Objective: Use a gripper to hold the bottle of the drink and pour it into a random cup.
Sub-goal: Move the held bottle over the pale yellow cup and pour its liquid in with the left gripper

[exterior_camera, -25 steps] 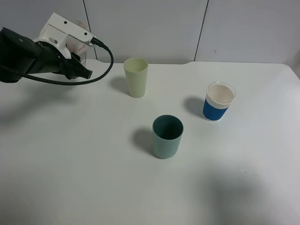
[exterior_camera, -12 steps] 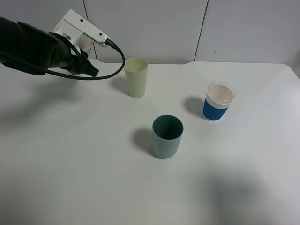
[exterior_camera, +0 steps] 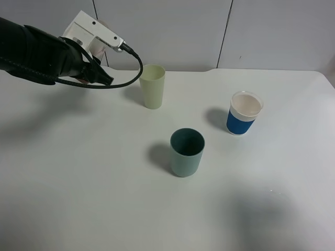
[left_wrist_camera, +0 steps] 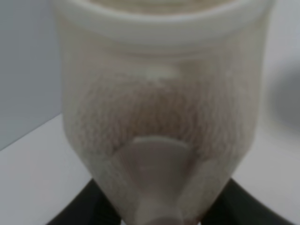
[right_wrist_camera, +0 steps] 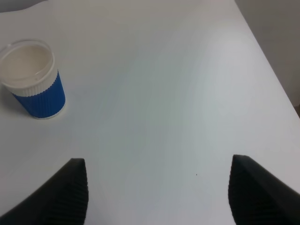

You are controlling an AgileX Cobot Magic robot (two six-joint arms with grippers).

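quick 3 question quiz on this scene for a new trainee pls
1. True or false: the left tool holds the bottle.
2. Which cup stands nearest the left tool? A) yellow-green cup B) teal cup C) blue cup
3. Fill in: ____ cups stand on the table.

Key: 1 true; 2 A; 3 three.

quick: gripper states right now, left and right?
Left gripper: closed on the bottle.
Right gripper: open, holding nothing.
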